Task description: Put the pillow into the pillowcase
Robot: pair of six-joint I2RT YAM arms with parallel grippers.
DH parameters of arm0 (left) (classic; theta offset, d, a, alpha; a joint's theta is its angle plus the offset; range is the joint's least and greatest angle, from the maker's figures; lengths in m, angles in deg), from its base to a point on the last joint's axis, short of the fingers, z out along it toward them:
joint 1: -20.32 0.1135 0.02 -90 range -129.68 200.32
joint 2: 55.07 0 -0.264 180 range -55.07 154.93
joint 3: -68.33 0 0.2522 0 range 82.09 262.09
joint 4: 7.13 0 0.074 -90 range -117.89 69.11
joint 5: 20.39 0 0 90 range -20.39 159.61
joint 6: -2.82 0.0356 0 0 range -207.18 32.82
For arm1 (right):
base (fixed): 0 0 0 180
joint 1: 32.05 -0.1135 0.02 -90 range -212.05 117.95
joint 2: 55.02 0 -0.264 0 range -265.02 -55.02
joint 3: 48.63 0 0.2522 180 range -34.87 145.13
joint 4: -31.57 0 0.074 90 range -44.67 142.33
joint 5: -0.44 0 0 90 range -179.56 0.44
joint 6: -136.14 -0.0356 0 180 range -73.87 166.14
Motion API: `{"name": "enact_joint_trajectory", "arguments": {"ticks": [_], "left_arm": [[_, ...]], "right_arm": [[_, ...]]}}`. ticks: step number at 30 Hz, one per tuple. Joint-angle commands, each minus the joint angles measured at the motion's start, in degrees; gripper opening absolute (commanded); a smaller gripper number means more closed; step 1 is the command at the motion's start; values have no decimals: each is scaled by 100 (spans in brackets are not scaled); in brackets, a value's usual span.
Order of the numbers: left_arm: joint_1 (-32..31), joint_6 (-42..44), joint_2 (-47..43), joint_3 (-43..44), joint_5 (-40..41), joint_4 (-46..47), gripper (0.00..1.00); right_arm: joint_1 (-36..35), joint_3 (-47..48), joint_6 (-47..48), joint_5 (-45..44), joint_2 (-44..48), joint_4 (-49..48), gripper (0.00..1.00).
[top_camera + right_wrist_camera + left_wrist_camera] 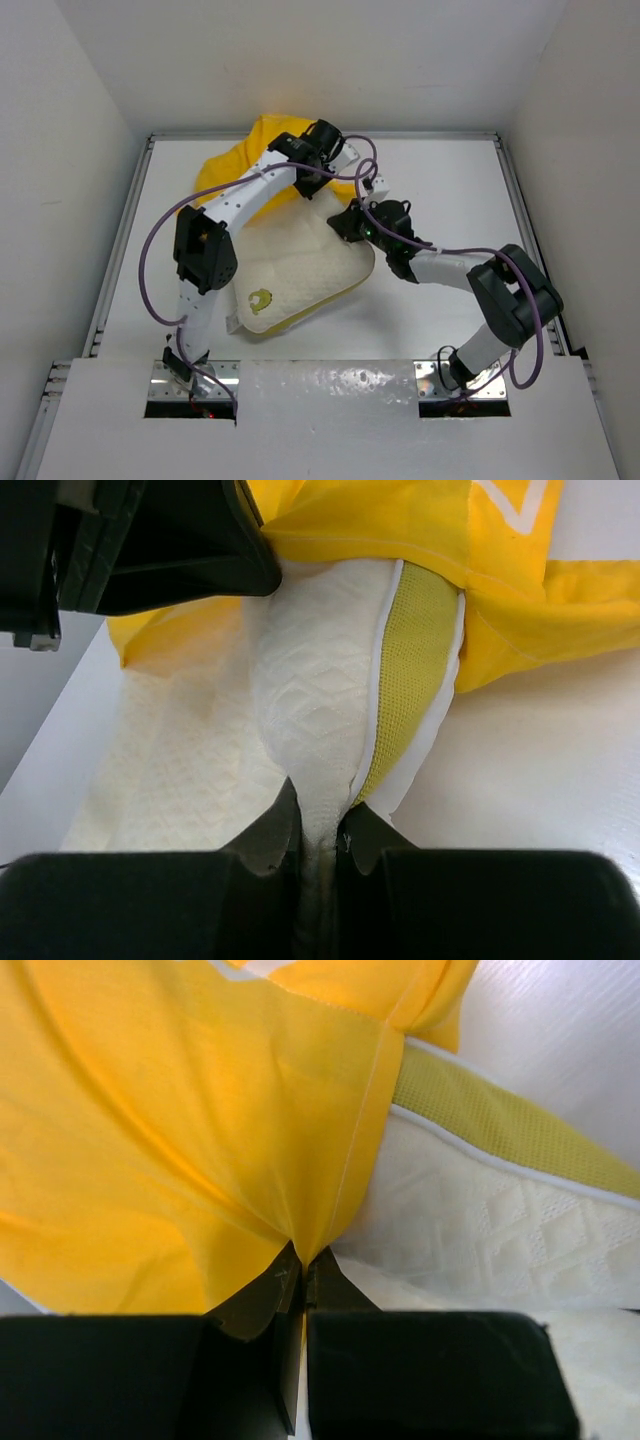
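1. Left arm (240,205) stretched diagonally over the pillow (300,270) to its far end; left pincer (302,1260) clamped on a pinch of pillowcase (150,1130).
2. Right arm (450,268) elbowed in from the pillow's right; right pincer (320,825) nipping the pillow's edge.
3. Pillow's far end held up off the bench (450,190), inside the pillowcase.

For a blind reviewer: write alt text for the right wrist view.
The right end effector is shut on a fold of the cream quilted pillow beside its yellow mesh edge band. Beyond, the yellow pillowcase covers the pillow's far end.
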State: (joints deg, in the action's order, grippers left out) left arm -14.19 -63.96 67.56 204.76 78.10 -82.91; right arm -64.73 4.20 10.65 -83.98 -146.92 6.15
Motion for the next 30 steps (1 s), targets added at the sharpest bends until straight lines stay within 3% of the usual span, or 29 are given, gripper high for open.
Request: {"name": "enact_joint_trajectory", "arguments": {"ticks": [1, 3, 6, 15, 16, 17, 18, 19, 21, 26, 30], "left_arm": [[-5, 437, -424, -576, 512, 418, 0], [180, 464, -503, -1139, 566, 778, 0], [295, 455, -529, -1613, 706, 1209, 10], [304, 437, -538, -1623, 1286, 1500, 34], [312, 455, -573, -1667, 1417, 1552, 31], [321, 412, -599, -1720, 1436, 1570, 9], [321, 376, -643, -1720, 1384, 1570, 0], [313, 332, -661, -1694, 1296, 1527, 0], [313, 157, -661, -1344, 1007, 1325, 0], [225, 295, -758, -88, -1284, 446, 0], [189, 543, -872, -190, -2702, 33, 0]], "right_arm": [[-80, -92, 182, -163, 207, -714, 0], [-80, -189, 121, -102, 216, -731, 0], [-80, -286, 16, -23, 199, -793, 0], [-80, -374, -46, 39, 84, -723, 0], [-80, -382, -72, 48, 76, -731, 0], [-89, -374, -81, 74, 67, -766, 0], [-89, -356, -81, 100, 41, -784, 0], [-80, -339, -81, 118, 32, -784, 0], [-89, -304, -55, 118, 5, -749, 0], [-80, 65, 33, -22, -30, -819, 0], [-159, 583, 112, -442, 49, -1441, 0]]}}
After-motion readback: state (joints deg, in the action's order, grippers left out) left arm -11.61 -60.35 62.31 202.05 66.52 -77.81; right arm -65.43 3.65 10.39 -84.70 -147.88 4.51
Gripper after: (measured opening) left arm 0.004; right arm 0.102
